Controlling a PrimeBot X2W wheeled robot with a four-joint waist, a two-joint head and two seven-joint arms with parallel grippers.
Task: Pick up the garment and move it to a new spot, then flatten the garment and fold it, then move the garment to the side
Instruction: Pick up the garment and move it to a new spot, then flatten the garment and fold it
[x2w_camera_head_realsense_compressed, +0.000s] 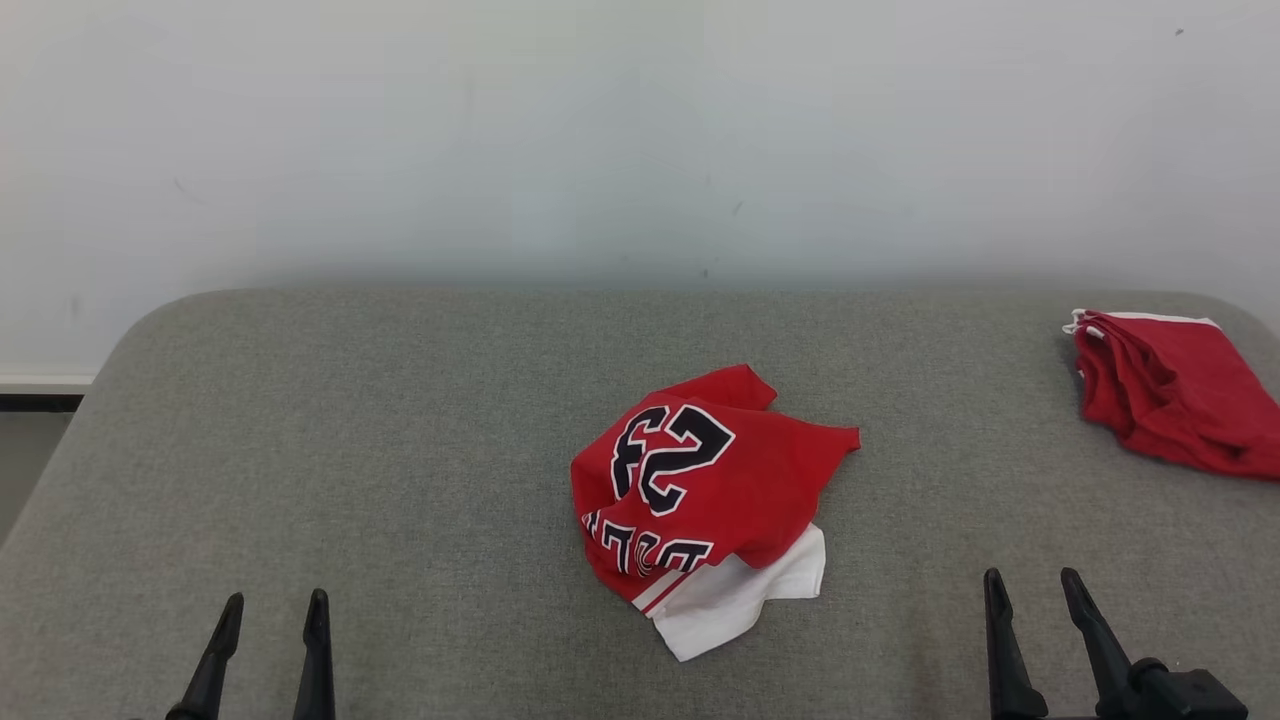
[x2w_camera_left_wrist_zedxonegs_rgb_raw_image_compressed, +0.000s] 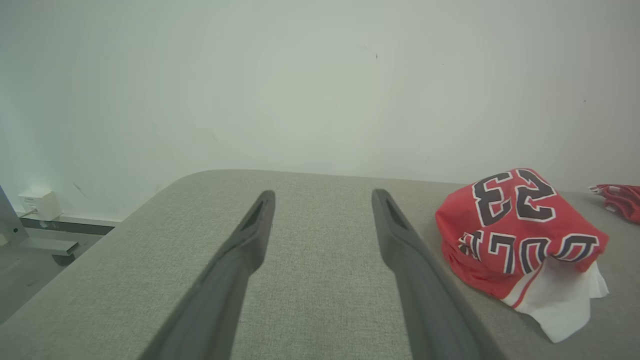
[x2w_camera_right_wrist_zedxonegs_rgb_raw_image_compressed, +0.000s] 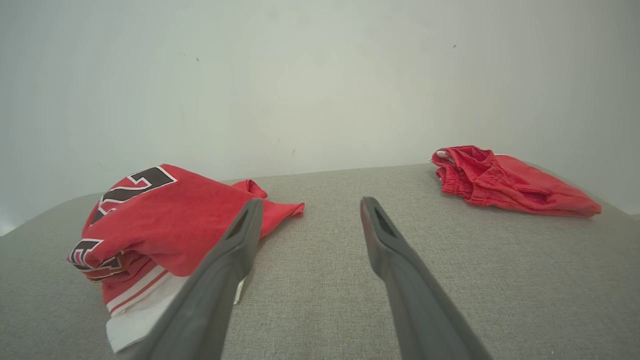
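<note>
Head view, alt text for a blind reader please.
A crumpled red number 23 jersey lies centred on a grey table, another red garment at far right. The left gripper and right gripper, both open, sit at the bottom corners.

Lab (padded table (x2w_camera_head_realsense_compressed: 400, 450), blank wall (x2w_camera_head_realsense_compressed: 600, 130))

My left gripper (x2w_camera_head_realsense_compressed: 268, 604) and right gripper (x2w_camera_head_realsense_compressed: 1032, 583) sit wide apart, empty, low on the grey table (x2w_camera_head_realsense_compressed: 400, 450); crumpled red jersey (x2w_camera_head_realsense_compressed: 700, 490) mid-table, red shorts (x2w_camera_head_realsense_compressed: 1170, 390) far right.
</note>
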